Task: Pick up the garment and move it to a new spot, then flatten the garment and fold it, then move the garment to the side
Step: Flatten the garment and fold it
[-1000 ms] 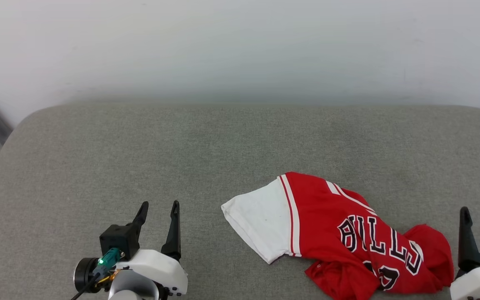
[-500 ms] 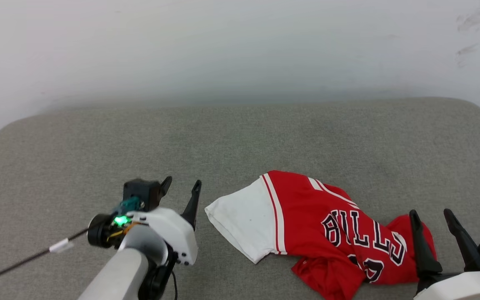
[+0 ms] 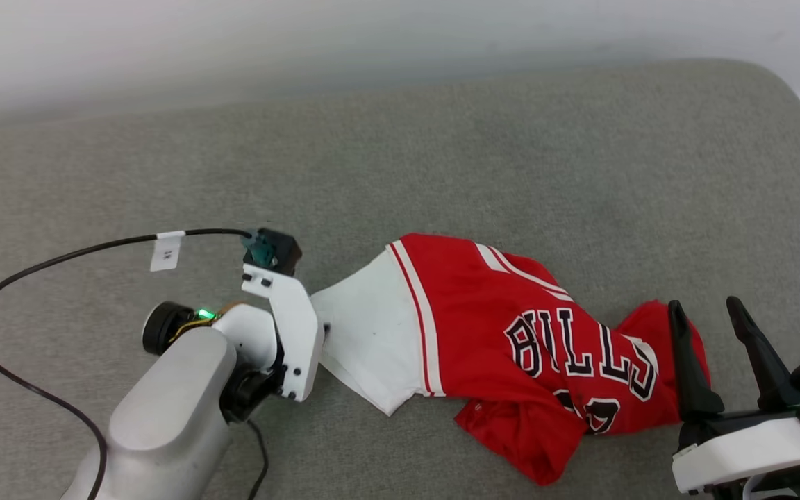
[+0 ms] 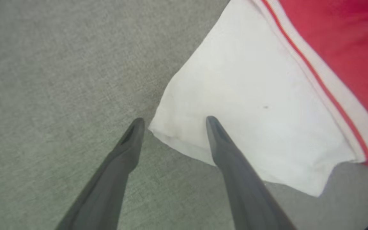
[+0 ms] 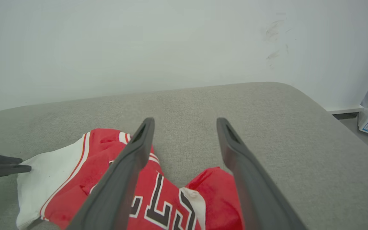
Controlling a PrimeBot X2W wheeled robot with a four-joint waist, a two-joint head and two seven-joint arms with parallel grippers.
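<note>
The shirt (image 3: 483, 312) looks soft and light, and would likely sag when lifted. The left gripper (image 4: 172, 123), jaws spread, straddles the white sleeve (image 4: 235, 95) corner, a sensible hold. The right gripper (image 3: 704, 305) is likewise spread.

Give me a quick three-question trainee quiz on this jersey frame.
1. True or false: the left gripper is shut on the white sleeve of the garment.
2. Which part of the garment lies nearest the right gripper? A) white sleeve B) crumpled red end C) a zip
3. Fill in: the chest lettering reads ____.
Key: 1 false, it is open, with one finger on either side of the sleeve's corner. 2 B. 3 BULLS.
</note>
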